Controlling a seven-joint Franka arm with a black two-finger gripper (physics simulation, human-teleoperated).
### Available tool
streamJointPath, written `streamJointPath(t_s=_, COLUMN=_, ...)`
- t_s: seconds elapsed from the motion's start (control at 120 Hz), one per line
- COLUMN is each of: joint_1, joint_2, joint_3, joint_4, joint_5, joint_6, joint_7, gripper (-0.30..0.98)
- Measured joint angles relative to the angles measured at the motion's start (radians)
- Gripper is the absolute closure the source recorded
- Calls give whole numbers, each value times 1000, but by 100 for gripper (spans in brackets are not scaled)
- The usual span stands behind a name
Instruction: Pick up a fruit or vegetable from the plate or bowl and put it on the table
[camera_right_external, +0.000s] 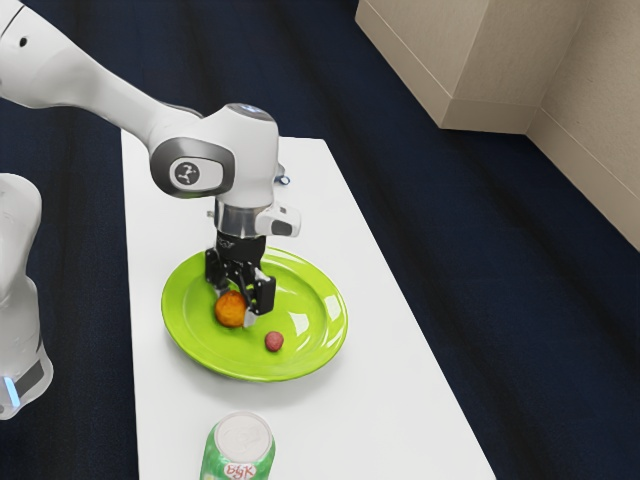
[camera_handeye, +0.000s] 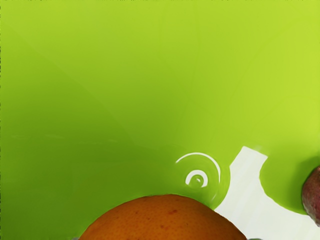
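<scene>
The black gripper (camera_right_external: 237, 306) is closed on the orange (camera_right_external: 230, 310), with one finger against each of two opposite sides of it. The orange is inside the rim of the green plate (camera_right_external: 318, 352), somewhat toward the exterior view's left edge of this plate; whether its underside touches the plate cannot be told. The step in hand seems to be the grasp, and next should come a straight lift. The fruit is round and probably smooth, so if the fingers hold it below or above its widest part, it could slip out and roll to the plate's edge. A low sideways move could catch the rim and drag the plate, or push the small reddish ball (camera_right_external: 274, 341) beside it. Lowering near the can (camera_right_external: 240, 442) could knock it over, and release from too high could let the orange roll off the tabletop (camera_right_external: 390, 400).
</scene>
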Motion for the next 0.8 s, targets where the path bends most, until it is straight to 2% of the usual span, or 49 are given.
streamJointPath(t_s=0.133, joint_1=-1, joint_2=-8, joint_3=-1, joint_4=12, joint_5=11, joint_6=0, joint_7=-11, gripper=41)
streamJointPath(t_s=0.3, joint_1=-11, joint_2=-13, joint_3=24, joint_4=146, joint_5=35, joint_6=-5, joint_7=-24, gripper=40)
streamJointPath(t_s=0.575, joint_1=7, joint_2=73, joint_3=325, joint_4=283, joint_5=110, joint_6=-11, joint_7=-41, gripper=40)
streamJointPath(t_s=0.7, joint_1=90, joint_2=138, joint_3=360, joint_4=348, joint_5=143, joint_6=-13, joint_7=-44, gripper=40)
streamJointPath(t_s=0.8, joint_1=109, joint_2=172, joint_3=378, joint_4=381, joint_5=154, joint_6=-15, joint_7=-44, gripper=40)
